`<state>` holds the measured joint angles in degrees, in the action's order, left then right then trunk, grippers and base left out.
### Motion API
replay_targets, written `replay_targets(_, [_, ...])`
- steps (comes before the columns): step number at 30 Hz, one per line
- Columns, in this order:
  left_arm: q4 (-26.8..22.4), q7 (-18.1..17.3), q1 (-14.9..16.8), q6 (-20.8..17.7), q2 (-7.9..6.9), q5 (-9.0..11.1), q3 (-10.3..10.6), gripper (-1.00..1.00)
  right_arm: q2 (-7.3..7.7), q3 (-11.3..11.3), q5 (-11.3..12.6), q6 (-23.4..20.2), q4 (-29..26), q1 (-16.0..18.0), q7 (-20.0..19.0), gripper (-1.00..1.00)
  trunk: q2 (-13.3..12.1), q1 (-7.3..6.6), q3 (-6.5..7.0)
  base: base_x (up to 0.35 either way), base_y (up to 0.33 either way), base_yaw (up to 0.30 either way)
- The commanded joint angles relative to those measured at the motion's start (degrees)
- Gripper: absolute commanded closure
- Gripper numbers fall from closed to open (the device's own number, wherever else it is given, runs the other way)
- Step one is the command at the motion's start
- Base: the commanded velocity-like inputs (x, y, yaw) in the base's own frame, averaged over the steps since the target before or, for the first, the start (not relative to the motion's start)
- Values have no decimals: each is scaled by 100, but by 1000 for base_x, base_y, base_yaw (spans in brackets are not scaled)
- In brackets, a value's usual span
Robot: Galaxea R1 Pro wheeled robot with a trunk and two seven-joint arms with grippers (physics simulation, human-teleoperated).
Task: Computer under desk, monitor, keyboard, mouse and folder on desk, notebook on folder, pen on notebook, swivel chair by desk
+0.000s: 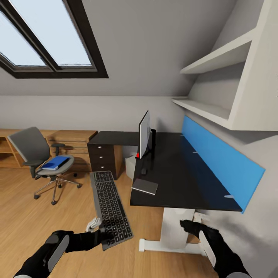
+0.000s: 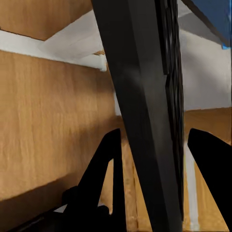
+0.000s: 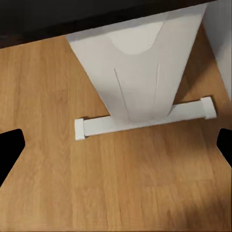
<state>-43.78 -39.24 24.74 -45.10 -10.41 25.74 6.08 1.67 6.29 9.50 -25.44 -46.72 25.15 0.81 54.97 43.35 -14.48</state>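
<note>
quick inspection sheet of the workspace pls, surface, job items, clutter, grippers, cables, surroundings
surface: black desk carries the monitor, edge-on, and the dark notebook near its front edge
job's things: keyboard held in the air beside the desk; blue folder on the swivel chair; light grey computer under the desk
clutter: nothing seen
grippers: left gripper shut on the keyboard's near end; right gripper open, empty
cables: nothing seen
surroundings: wood floor, skylight, white shelves, blue wall panel

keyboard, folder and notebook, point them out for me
keyboard (image 1: 111,204): head view, middle of the key field
folder (image 1: 55,162): head view, its blue cover, on the chair seat
notebook (image 1: 145,186): head view, its grey top face
</note>
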Motion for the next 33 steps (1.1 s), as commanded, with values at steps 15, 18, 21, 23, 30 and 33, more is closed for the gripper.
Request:
replay_targets(15, [-67,-753,5,75,-163,-425,1103,100,221,-16,578,-707,-546,-2,-2526,-100,-598,-329,261,0,0,0])
replay_targets(18, [-108,-768,5,176,-153,-425,1123,100,241,-15,573,-704,-521,-7,-2969,-100,-718,-395,315,0,0,0])
replay_targets(21, [-158,-871,5,312,-148,-422,1129,100,250,-14,571,-698,-435,-9,-3325,-100,-839,-461,369,0,0,0])
replay_targets(23, [-170,-1044,5,362,-147,-421,1131,100,252,-14,571,-695,-392,-10,-3423,-100,-919,-504,405,0,0,0])
replay_targets(30, [-186,-1418,5,422,-153,-428,1133,100,255,-14,575,-684,-340,-10,-3535,-100,-1200,-658,530,0,0,0])
replay_targets(33, [-190,-1461,5,499,-154,-429,1133,100,255,-14,580,-683,-316,-10,-3666,-100,-1320,-724,584,0,0,0])
